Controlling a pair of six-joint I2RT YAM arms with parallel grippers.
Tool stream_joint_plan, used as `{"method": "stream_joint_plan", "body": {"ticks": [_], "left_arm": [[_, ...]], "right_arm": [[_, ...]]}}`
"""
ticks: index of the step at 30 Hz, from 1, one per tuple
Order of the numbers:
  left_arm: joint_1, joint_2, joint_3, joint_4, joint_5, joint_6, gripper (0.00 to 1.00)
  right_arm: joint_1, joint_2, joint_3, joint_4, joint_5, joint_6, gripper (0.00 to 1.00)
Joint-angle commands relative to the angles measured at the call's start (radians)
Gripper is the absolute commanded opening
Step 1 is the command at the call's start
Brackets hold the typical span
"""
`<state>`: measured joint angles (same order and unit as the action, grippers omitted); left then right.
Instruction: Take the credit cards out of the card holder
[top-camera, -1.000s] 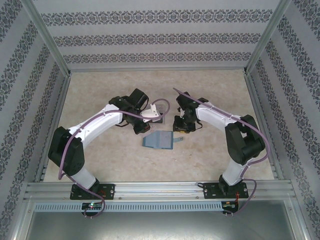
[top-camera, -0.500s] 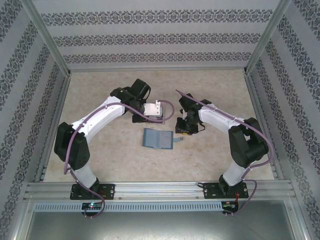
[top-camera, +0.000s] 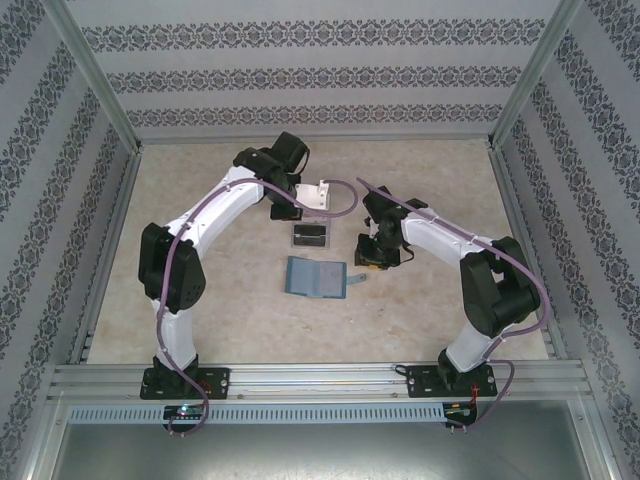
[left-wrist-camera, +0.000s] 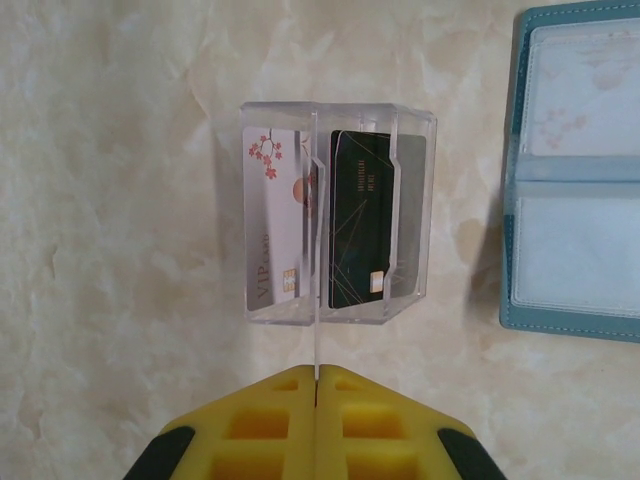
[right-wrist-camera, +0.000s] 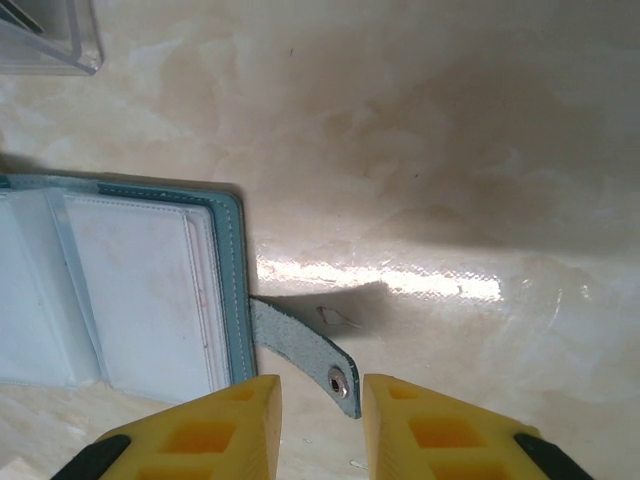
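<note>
The teal card holder (top-camera: 314, 278) lies open and flat on the table, its clear pockets (right-wrist-camera: 130, 290) looking empty. My left gripper (left-wrist-camera: 317, 375) is shut on a thin credit card (left-wrist-camera: 317, 340), seen edge-on, hanging above the middle of the clear tray (left-wrist-camera: 410, 120). In the tray lie a white card (left-wrist-camera: 272, 230) and a black card (left-wrist-camera: 360, 220). My right gripper (right-wrist-camera: 322, 395) is open at the holder's right edge, with the strap tab (right-wrist-camera: 300, 345) lying below its fingers, apart from both.
The clear tray (top-camera: 309, 236) sits just beyond the card holder, between the two wrists. Patterned walls and a metal frame (top-camera: 100, 240) enclose the beige table (top-camera: 220, 290).
My left arm has swung away from the card holder to above the tray, carrying the card. The holder has settled flat. The right gripper has barely moved.
</note>
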<state>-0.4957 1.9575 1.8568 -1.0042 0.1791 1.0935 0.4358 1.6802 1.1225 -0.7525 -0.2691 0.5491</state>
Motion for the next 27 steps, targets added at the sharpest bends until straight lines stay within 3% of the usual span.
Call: {"method": "stream_joint_plan", "body": {"ticks": [1,27], "left_arm": [[0.009,0.046,0.065,-0.094,0.027,0.051,0.0],[0.009,0.281,0.322,-0.173,0.023,0.076,0.0]], "right_arm": [[-0.011,-0.033,-0.018,-0.026,0.016,-0.014,0.29],[-0.036,0.015,-0.018,-0.011,0.0,-0.01,0.28]]}}
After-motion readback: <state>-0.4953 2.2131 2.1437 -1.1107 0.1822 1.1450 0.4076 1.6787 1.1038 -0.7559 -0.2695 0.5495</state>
